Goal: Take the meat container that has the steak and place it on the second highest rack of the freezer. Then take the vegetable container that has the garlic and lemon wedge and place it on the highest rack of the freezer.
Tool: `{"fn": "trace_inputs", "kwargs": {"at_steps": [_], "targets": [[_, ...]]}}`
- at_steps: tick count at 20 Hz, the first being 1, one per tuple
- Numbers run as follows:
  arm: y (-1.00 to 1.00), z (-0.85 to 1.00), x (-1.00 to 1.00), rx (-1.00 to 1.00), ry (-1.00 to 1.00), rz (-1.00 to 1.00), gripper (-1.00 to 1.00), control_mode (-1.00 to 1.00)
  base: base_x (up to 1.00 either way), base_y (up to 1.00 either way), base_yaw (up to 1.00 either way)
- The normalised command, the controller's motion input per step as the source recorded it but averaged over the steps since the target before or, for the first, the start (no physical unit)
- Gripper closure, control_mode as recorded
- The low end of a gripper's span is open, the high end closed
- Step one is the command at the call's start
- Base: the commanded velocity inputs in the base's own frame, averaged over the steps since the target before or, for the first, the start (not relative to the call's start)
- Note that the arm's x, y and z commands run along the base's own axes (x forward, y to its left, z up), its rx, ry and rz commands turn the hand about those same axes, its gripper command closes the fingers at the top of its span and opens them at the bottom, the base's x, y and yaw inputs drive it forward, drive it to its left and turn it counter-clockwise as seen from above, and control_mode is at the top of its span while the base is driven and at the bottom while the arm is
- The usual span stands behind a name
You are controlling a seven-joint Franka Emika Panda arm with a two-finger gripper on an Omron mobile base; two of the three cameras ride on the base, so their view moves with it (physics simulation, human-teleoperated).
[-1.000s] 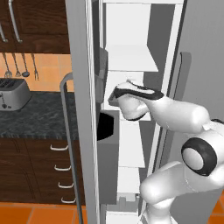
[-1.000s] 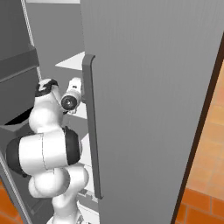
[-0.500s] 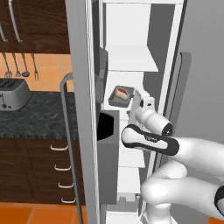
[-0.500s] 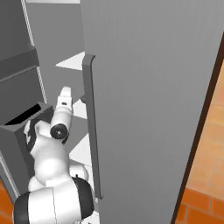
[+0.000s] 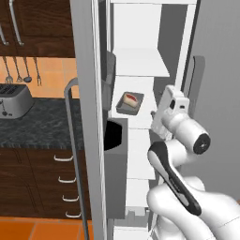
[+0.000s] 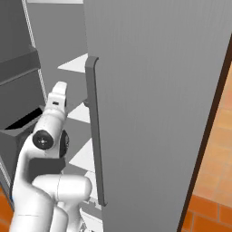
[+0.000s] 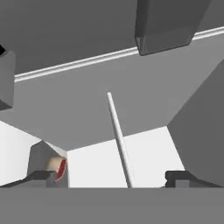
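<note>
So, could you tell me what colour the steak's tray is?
The meat container is grey, clearest in the left base view.

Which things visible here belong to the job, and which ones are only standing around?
Job things:
- meat container
- steak in it
- freezer, door open
- gripper, away from the container

Just standing around:
- toaster
- hanging utensils

Your arm [image 5: 180,154] rises from the base, bends at a dark-jointed elbow, and reaches up and forward into the open freezer [image 5: 140,70], between its two doors. Your wrist is tilted so the hand [image 5: 171,104] points up and inward, sitting to the right of the freezer's shelves and just inside its right door. From the right base camera, your hand [image 6: 57,93] stands nearly upright left of that door's handle. From the hand camera, your fingertips [image 7: 40,176] sit wide apart, holding nothing.
</note>
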Motion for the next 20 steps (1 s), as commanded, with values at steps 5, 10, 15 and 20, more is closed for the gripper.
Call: {"fn": "trace_inputs", "kwargs": {"at_steps": [5, 10, 15, 20], "targets": [[-0.51, 0.1, -1.0, -0.1, 0.4, -0.17, -1.0, -1.0, 0.0, 0.0, 0.0], [-0.04, -0.66, -1.0, -0.34, 0.44, -0.17, -1.0, -1.0, 0.0, 0.0, 0.0], [0.0, -0.97, -0.87, -0.17, 0.18, -0.11, -1.0, -1.0, 0.0, 0.0, 0.0], [-0.19, -0.49, -0.73, 0.05, -0.1, 0.01, -1.0, -1.0, 0.0, 0.0, 0.0]]}}
